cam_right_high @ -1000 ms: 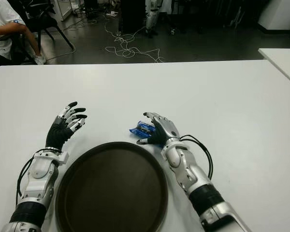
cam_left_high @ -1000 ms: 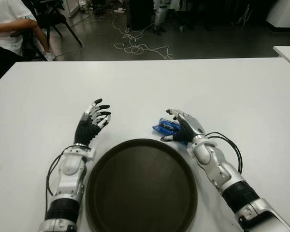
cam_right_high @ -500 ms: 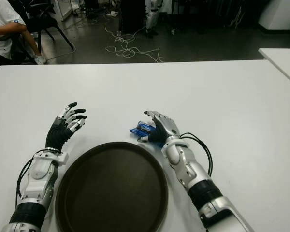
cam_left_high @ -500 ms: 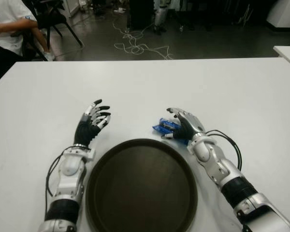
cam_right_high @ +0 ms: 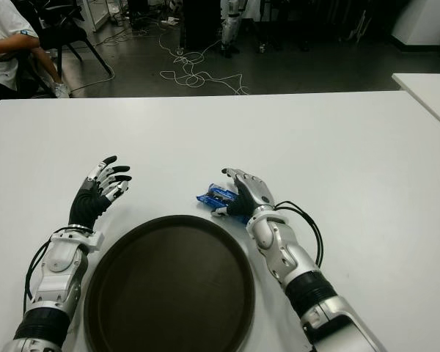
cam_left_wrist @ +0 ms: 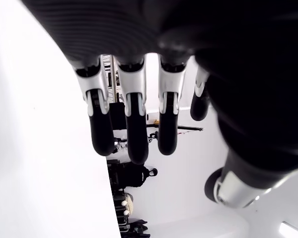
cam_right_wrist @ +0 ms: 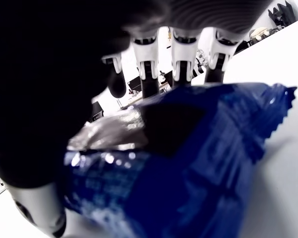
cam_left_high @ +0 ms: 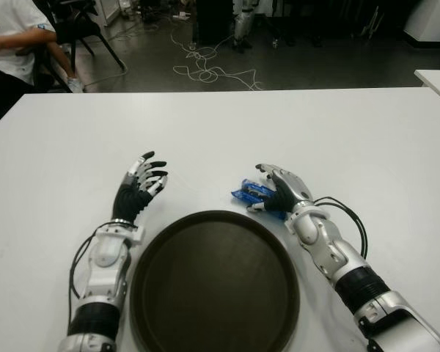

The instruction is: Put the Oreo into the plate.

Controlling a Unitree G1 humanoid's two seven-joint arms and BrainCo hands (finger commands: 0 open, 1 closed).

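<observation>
At the far left edge, beyond the table, part of a seated person (cam_left_high: 11,44) in a white shirt is seen, with a dark chair (cam_left_high: 81,26) just beside. A wide white table (cam_left_high: 352,132) fills most of the view.

On the left side of the table, the left hand (cam_left_high: 139,187) is shown raised from its wrist, palm turned toward the middle of the table. Its fingers (cam_left_wrist: 131,129) are seen spread apart and lightly bent, with nothing held between them. The hand is placed just left of the plate's far rim.

In the middle, close to the robot, a large round dark brown plate (cam_left_high: 214,282) is laid flat on the table. Nothing is seen inside it.

Just beyond the plate's far right rim, a blue Oreo packet (cam_left_high: 249,193) is lying on the white surface, outside the plate. The right hand (cam_left_high: 282,192) is laid over the packet from the right side, its fingers stretched out past it. In the right wrist view the fingers (cam_right_wrist: 181,54) are seen reaching over the far edge of the blue wrapper (cam_right_wrist: 188,163), while the palm covers its near side, but the packet is not yet clamped in the grasp. The packet is not lifted off the table.

A black cable (cam_left_high: 348,220) is looped beside the right forearm. Behind the table, a dark floor is seen with a tangle of white cables (cam_left_high: 209,70).
</observation>
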